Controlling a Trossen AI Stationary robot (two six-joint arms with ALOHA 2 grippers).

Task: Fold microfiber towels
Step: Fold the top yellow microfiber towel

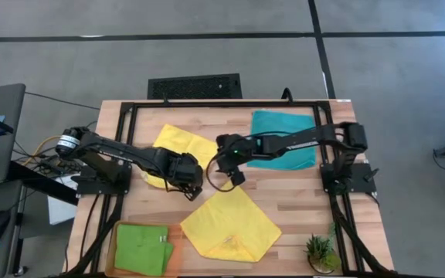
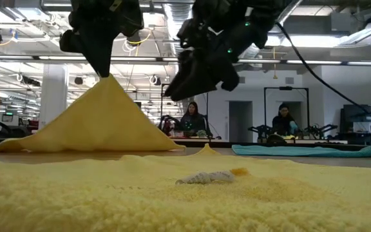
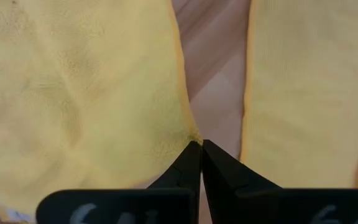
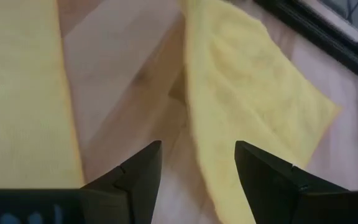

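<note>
While the left gripper [image 3: 200, 144] pinches one corner of the rear yellow towel [image 1: 182, 144] and holds it up off the table [image 1: 300, 193], the right gripper [image 4: 197, 163] hovers just beside, fingers spread and empty. Step looks like the first fold; next move needs the right gripper to come in and grasp that towel too.

On the worktop [image 1: 300, 197], one towel [image 1: 178, 148] lay toward the far left, its near corner pinched up by my left gripper [image 1: 191, 185]. My right gripper [image 1: 234, 176], fingers apart, hung just right of that, over bare wood. A second towel [image 1: 230, 224] lay in front of both, a third [image 1: 284, 139] far right, a fourth [image 1: 142, 247] near left on a tray [image 1: 115, 232]. A plant [image 1: 320, 253] stood near right.
</note>
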